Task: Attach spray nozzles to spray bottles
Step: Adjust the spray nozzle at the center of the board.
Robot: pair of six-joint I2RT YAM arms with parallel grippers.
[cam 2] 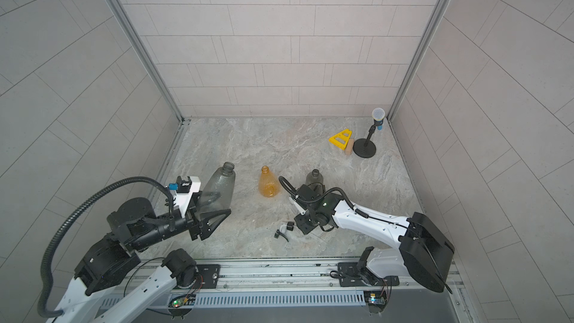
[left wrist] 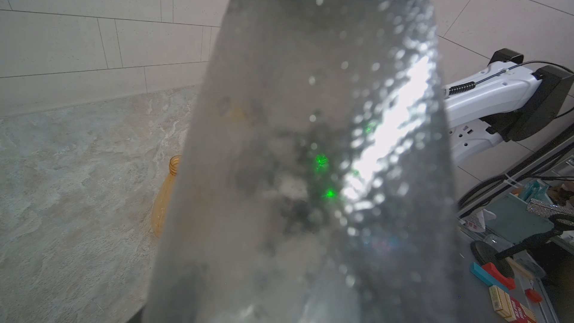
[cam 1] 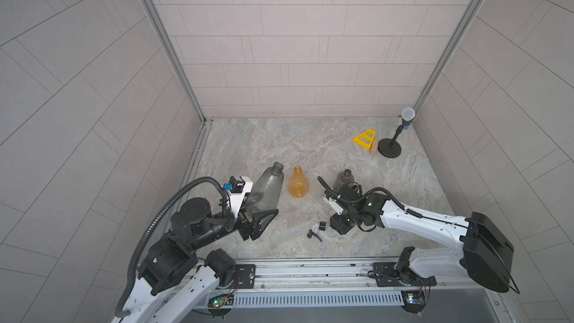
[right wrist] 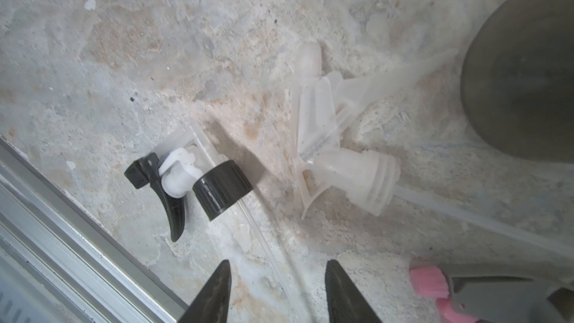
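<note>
The left gripper [cam 1: 255,211] clamps the grey bottle [cam 1: 268,186], raised with its neck free for a nozzle; the right gripper [right wrist: 279,278], jaws apart and empty, hovers over the black-and-white nozzle [right wrist: 192,181] lying on the tabletop [right wrist: 155,57]

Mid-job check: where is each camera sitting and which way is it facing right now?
Top views: overhead by the front rail, looking down toward the back wall; left arm and right arm show, left gripper clamping the large grey bottle.
Left wrist: on the left arm, facing across the table; that bottle fills it, right arm beyond.
Right wrist: faces down at the table; right gripper open near the white-and-black nozzle.
Shared: amber bottle in left wrist and both top views.
</note>
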